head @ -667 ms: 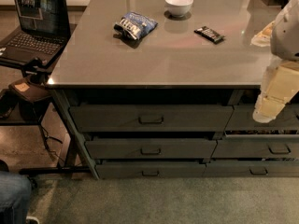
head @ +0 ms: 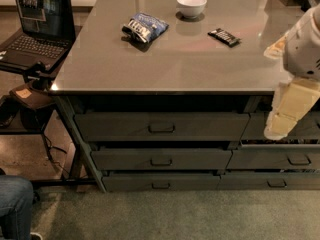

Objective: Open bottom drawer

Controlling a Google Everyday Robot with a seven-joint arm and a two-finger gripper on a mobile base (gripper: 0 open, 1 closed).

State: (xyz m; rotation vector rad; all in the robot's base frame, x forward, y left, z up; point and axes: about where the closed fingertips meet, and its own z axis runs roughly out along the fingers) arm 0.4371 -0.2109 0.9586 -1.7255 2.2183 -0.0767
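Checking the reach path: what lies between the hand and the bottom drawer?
In the camera view, the hand hangs at the right, before the neighbouring stack. Between it and the bottom drawer shows only the middle drawer's right end; nothing loose.

Office workspace, open laptop, carpet floor, grey worktop

The white robot arm is cut off by the right edge. Its cream gripper hangs before the neighbouring stack's top drawer, hiding part of that front. The wide dark grey bottom drawer shows only its thin front panel. A blue-jeaned leg is cropped at the lower left corner. Print on the blue snack bag is unreadable.
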